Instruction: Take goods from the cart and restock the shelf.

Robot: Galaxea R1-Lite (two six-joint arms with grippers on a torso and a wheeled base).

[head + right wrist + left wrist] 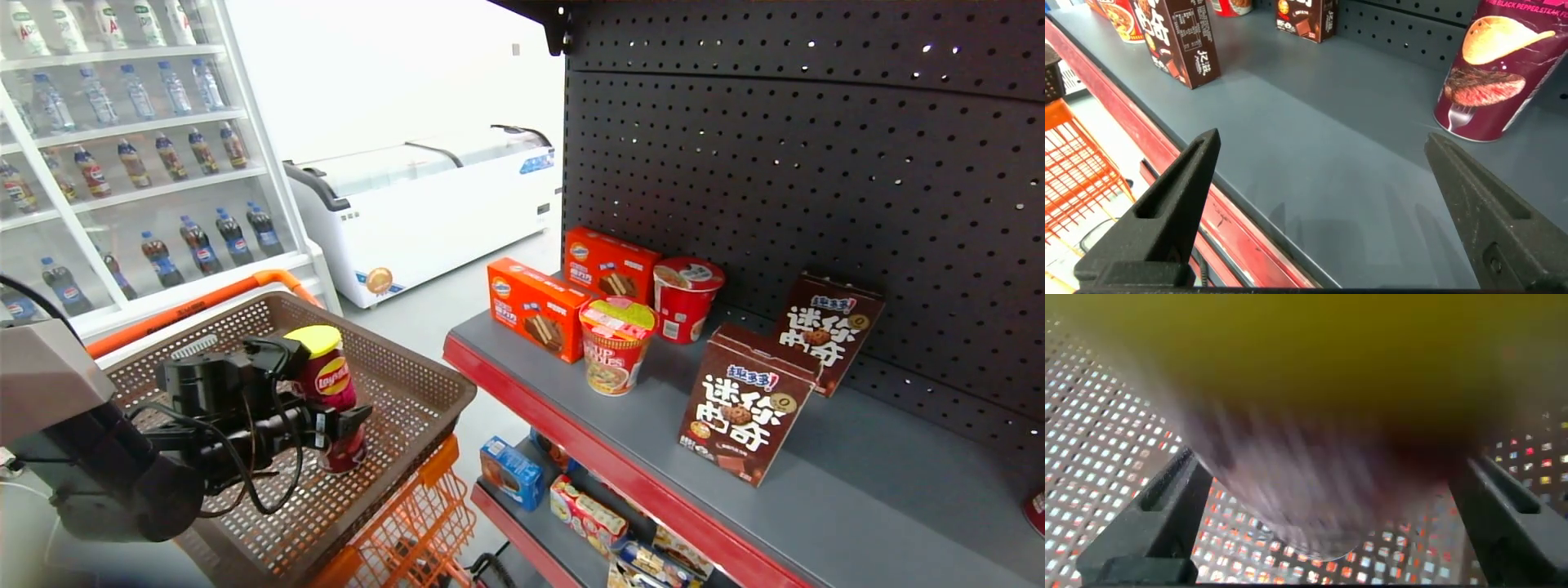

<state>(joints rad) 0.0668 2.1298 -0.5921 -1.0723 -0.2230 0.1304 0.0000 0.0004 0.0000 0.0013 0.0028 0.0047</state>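
One can point(332, 371) of chips, upright in the basket point(384, 351), flanked at mid-height by the left gripper point(331, 400), both fingers still open at its sides. Tall tube shape, glossy maroon wrap, yellow plastic lid, round yellow-and-red logo badge facing out. Can't tell whether the bottom touches the basket floor or hangs just off it. Seen from the left wrist, just a blur of yellow and maroon between two dark fingers, with mesh behind.

Brown plastic basket, punched all over with little square holes, sitting on top of an orange wire cart point(424, 506) with an orange handle point(204, 298).

Off to the right, a flat grey shelf point(857, 490) with a red front lip and black pegboard point(816, 163) behind. Two orange boxes point(539, 306) with a round logo and a wafer picture. Two paper cups point(616, 345) of noodles beside them, red with printed lids. Then two brown boxes point(743, 408) with big white characters and cookie pictures. All upright, each pair set one behind the other.

Right gripper point(1323, 143) hovering over a bare stretch of shelf, fingers spread wide, holding nothing. Second can point(1494, 73) standing on the shelf near it, purple-maroon, with a chip and a steak on a fork printed on the side.

Further back, a glass-door cooler point(122, 163) full of bottles and a white chest freezer point(424, 212).
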